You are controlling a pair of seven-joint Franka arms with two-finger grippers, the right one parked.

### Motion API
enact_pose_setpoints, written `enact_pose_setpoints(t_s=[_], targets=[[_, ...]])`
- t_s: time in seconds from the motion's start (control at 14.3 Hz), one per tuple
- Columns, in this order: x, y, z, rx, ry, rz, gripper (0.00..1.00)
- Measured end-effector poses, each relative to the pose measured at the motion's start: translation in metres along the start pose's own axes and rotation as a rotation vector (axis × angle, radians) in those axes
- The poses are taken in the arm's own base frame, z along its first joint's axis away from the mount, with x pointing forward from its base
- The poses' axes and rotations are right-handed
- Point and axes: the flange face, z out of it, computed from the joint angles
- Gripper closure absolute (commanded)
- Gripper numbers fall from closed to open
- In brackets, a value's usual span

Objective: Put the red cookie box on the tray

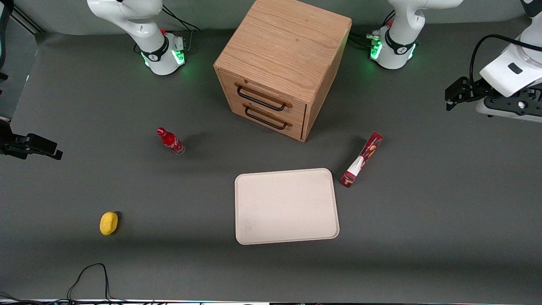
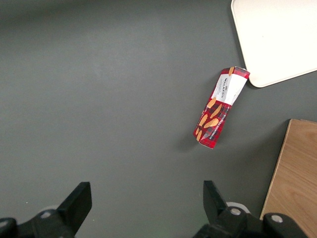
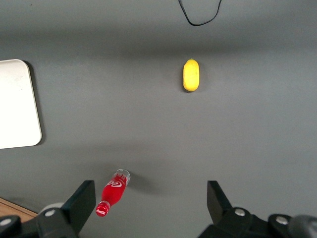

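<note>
Desk: grey desk (image 1: 423, 237) carried everything, taken here from the front camera's edge upward.
Lemon: yellow lemon-like fruit (image 1: 109, 223) lay nearest the front camera, toward the parked arm's end.
Tray: cream-white tray (image 1: 241, 228) sat flat and bare, a little farther in, near the middle of the desk.
Box position: red cookie box (image 1: 362, 159) lay on the desk just beside the tray's corner toward the working arm's end, not on it; in the wrist view the white-banded end (image 2: 231, 88) sat at the tray's rounded corner, touching or nearly so, I could not tell which.
Box attitude: flat on a long face, slanted to the tray's edges, its dark-red end pointing toward the far edge of the desk.
Bottle: small red bottle (image 1: 170, 141) lay well apart, toward the parked arm's end.
End effector: end effector (image 2: 143, 203) hung above bare desk, well apart from the box, fingers spread wide, nothing between them.
Handling, judged: thin card carton, probably light and stiff enough lengthwise but easy to crush; the printed faces were likely a bit slick.
Grip, judged: across the narrow width near the middle of its length, pads on the two long sides, with a gentle squeeze.
Progress, judged: box not yet grasped.
</note>
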Motion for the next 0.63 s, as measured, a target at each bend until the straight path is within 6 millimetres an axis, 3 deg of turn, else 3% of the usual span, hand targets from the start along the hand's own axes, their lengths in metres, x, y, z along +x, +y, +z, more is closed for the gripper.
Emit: enact_pose_setpoints(t_s=[0.35, 0.63], targets=[[-0.002, -0.013, 0.001, -0.003, -0.001, -0.022, 0.0], [0.005, -0.001, 0.023, -0.006, -0.039, 0.006, 0.0]])
